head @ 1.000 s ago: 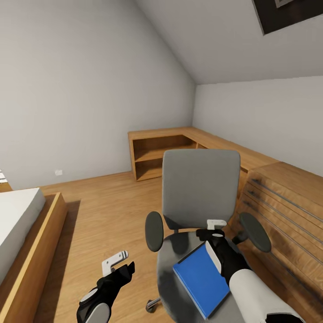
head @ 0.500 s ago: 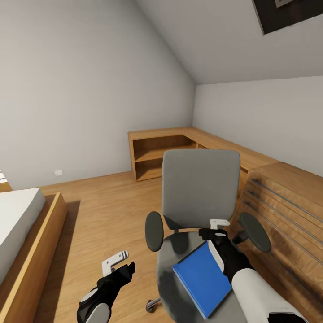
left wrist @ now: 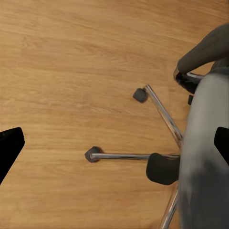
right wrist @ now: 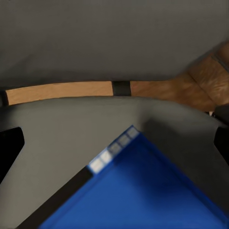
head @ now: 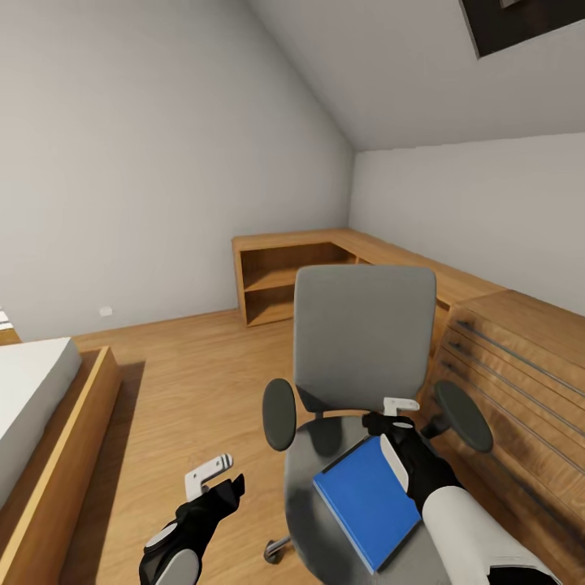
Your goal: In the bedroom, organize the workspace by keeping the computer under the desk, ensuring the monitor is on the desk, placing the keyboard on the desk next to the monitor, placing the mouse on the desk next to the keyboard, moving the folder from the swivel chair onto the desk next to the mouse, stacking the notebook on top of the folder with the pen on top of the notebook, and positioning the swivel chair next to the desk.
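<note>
R gripper (head: 396,413): being eased slightly to the right since 1 s ago; jaws apart, nothing held.
Folder (head: 366,501): unmoved, lying on swivel chair (head: 362,341) seat.
L gripper (head: 213,474): being held open, empty.

Head view: folder (head: 367,502) partly covered along its 3 o'clock edge by the right arm; right hand (head: 396,416) seen from behind, so finger spread can't be judged. Swivel chair (head: 361,337) base mostly hidden under the seat, one caster peeks out at 7 o'clock. Left hand (head: 213,475) too small to tell finger gap; arm cut off by bottom edge. Bed (head: 32,398) cut off at 9 o'clock, dark frame (head: 520,24) cut off at 1 o'clock. Right wrist view: folder cut off by bottom edge, its corner blurred. Left wrist view: chair seat blurred, cut off at edge.
</note>
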Motion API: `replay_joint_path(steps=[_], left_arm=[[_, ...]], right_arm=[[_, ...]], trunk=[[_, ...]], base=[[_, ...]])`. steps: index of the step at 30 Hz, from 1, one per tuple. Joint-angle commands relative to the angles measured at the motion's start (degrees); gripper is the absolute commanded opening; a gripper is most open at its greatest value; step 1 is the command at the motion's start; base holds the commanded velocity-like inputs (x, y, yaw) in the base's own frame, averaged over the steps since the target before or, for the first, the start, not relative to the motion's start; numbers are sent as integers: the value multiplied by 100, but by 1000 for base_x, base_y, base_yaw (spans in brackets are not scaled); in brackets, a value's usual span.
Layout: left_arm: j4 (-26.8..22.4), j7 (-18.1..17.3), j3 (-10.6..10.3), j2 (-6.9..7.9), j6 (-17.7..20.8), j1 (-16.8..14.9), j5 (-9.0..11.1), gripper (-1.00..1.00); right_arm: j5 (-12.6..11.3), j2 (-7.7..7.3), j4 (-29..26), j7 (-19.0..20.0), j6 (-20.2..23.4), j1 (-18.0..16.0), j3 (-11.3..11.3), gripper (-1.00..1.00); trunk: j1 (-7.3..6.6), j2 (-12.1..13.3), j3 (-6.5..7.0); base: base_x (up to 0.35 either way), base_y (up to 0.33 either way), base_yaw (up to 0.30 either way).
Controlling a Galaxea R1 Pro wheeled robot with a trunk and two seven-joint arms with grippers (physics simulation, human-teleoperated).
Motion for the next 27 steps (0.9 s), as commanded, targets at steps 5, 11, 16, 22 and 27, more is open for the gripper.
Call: replay_joint_path(steps=[5,11,16,22,27], left_arm=[[-8,44,9,5,15,-6,25,100],[-8,46,13,5,15,-6,25,100],[-8,47,10,5,15,-6,25,100],[-8,47,6,-2,15,-6,25,100],[-8,47,5,-3,15,-6,25,100]], right_arm=[[-31,-3,-10,-17,27,-2,-11,100],[-32,-3,-12,-17,27,-2,-11,100],[-32,-3,-15,-17,27,-2,-11,100],[-32,-3,-11,-17,27,-2,-11,100],[-32,-3,-12,-17,27,-2,-11,100]], trunk=[[88,-165,-78],[88,-165,-78],[132,-245,-114],[264,-486,-222],[373,-686,-311]], base=[[0,0,0],[0,0,0],[0,0,0],[0,0,0],[0,0,0]])
